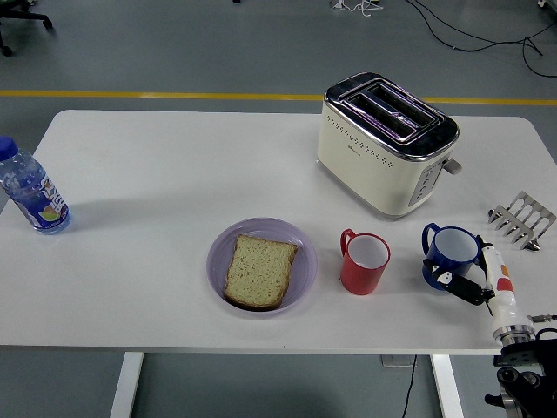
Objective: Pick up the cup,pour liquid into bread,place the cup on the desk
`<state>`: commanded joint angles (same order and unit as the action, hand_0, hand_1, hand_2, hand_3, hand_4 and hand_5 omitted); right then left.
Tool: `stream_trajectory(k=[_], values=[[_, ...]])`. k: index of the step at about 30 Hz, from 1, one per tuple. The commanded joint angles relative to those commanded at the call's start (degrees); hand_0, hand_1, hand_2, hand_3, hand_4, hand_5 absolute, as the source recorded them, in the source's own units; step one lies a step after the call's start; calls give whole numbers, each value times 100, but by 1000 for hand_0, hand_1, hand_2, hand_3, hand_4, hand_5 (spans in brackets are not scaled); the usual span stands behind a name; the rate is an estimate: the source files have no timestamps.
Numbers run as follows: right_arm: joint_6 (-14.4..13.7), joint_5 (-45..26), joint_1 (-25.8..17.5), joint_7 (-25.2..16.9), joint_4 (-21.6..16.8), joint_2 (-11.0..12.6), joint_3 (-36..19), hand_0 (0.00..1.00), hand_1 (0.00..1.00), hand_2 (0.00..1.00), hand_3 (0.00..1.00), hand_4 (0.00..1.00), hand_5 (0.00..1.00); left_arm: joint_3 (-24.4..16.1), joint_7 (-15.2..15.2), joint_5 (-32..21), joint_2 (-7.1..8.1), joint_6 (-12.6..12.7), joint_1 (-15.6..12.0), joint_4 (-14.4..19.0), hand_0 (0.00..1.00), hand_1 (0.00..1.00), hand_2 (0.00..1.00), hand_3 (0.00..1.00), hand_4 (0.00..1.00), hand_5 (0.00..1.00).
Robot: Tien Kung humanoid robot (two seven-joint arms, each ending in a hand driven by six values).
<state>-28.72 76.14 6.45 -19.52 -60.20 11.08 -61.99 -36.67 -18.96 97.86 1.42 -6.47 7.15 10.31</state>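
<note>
A blue cup (451,248) stands upright at the right of the table, its handle pointing left. My right hand (474,283) comes up from the lower right corner. Its black thumb (459,285) presses the cup's lower side and a white finger (498,280) lies along the cup's right side. A slice of bread (259,271) lies flat in a purple plate (300,248) near the table's front middle. A red cup (364,263) stands between the plate and the blue cup. No left arm shows.
A cream toaster (383,144) stands behind the cups. A small metal toast rack (522,219) sits at the right edge. A blue water bottle (30,196) stands at the far left edge. The table's front edge runs just below my hand.
</note>
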Motion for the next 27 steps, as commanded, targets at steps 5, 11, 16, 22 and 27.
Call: stream_trajectory(k=[5,11,16,22,27], values=[[-5,41,-3,20,72,-21,2,485,466,591,580,578,2,7,2,3,-3,-1,0,0,375,358,441,614,340,998],[-17,39,0,7,130,-29,-16,476,466,591,581,584,2,26,5,-5,-5,-2,3,0,376,359,444,614,340,998],[-21,32,11,-1,143,-23,-11,466,467,592,584,590,2,42,8,-12,-8,-3,6,0,376,361,448,615,340,998],[23,97,11,23,177,-29,-28,465,464,595,604,623,2,84,16,-50,-14,-5,5,0,376,361,449,615,340,998],[36,93,7,2,194,-16,-41,465,464,595,604,623,2,96,22,-61,-17,-14,5,0,376,361,449,615,340,998]])
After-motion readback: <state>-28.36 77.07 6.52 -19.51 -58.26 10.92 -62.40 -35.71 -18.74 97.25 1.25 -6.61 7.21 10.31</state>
